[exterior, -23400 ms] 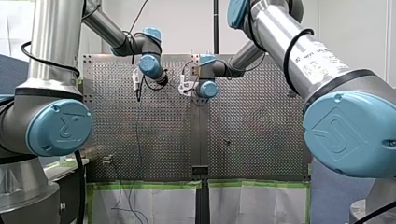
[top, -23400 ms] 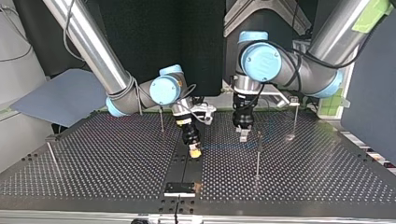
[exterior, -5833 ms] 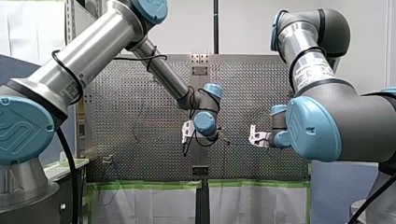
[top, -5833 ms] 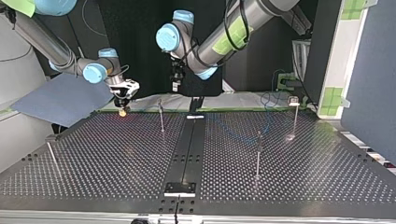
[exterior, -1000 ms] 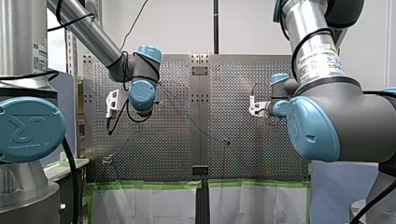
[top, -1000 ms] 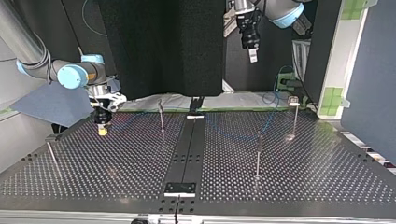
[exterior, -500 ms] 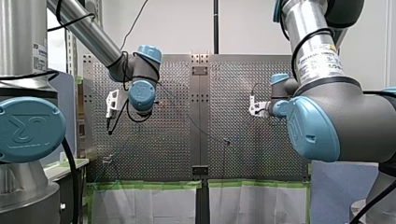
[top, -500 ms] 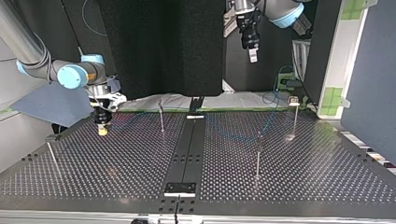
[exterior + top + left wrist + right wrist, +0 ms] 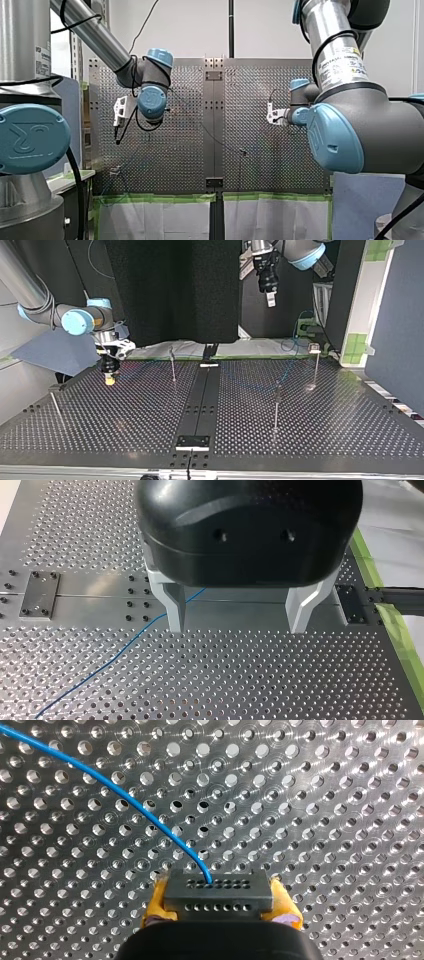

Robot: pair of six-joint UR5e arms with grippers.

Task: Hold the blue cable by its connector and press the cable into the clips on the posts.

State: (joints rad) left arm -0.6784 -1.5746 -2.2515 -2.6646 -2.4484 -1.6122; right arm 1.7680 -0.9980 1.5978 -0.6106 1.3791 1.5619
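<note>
In the right wrist view my right gripper (image 9: 220, 898) has its yellow pads (image 9: 156, 901) shut on a dark grey connector (image 9: 218, 889). The thin blue cable (image 9: 115, 790) leaves the connector's top and curves away over the perforated plate. At the top view's left this gripper (image 9: 109, 380) hangs just above the table. My left gripper (image 9: 239, 616) is open, with nothing between its metal fingers (image 9: 175, 607). It hangs high above the table (image 9: 269, 296) at the top view's back right. The cable (image 9: 125, 647) lies on the plate below it.
Thin posts stand on the table: one (image 9: 173, 366) just left of the centre rail, one (image 9: 276, 405) right of the middle, one (image 9: 315, 365) at the back right and one (image 9: 55, 407) at the left edge. Green tape (image 9: 370, 565) marks the table's border.
Nothing has moved in the last second. Since about six seconds ago my left arm has swung from the middle to the front view's left, and my right gripper has shifted nearer over the table.
</note>
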